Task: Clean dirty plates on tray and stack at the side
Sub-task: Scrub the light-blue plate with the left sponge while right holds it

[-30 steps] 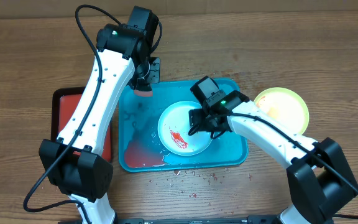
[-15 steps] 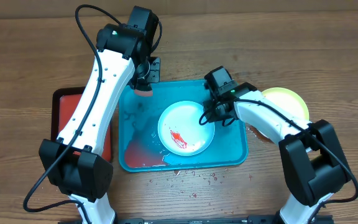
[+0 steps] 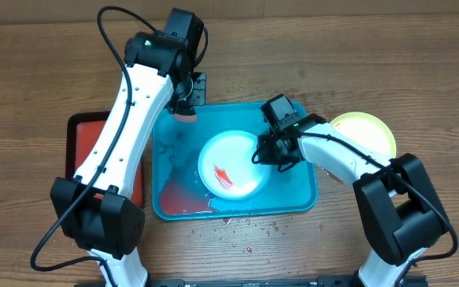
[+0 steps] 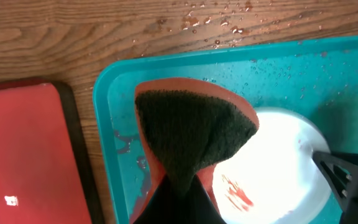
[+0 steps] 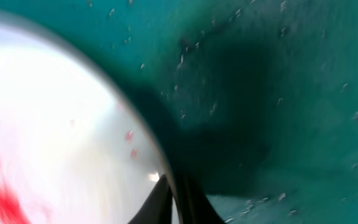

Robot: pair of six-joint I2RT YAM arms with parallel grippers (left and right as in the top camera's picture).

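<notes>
A white plate [image 3: 229, 165] with a red smear lies in the cyan tray [image 3: 293, 195]. My right gripper [image 3: 263, 153] is shut on its right rim. In the right wrist view the fingers [image 5: 176, 190] pinch that plate's [image 5: 55, 124] edge over the wet tray floor [image 5: 278, 74]. My left gripper [image 3: 184, 108] hovers over the tray's back left corner, shut on an orange sponge with a dark green scrub face [image 4: 191, 137]. From the left wrist, the gripper [image 4: 182, 186] holds the sponge above the plate's [image 4: 278, 168] left side. A light green plate [image 3: 365, 137] rests on the table to the right of the tray.
A red tray with a dark rim [image 3: 82, 151] lies left of the cyan tray. Red-tinted water pools in the cyan tray's front left corner [image 3: 178, 195]. Droplets and crumbs [image 3: 245, 227] dot the wooden table in front of the tray.
My right gripper moved from above the plate to its right rim and shut on it. The plate shifted slightly left. The left arm with the sponge stayed put.
</notes>
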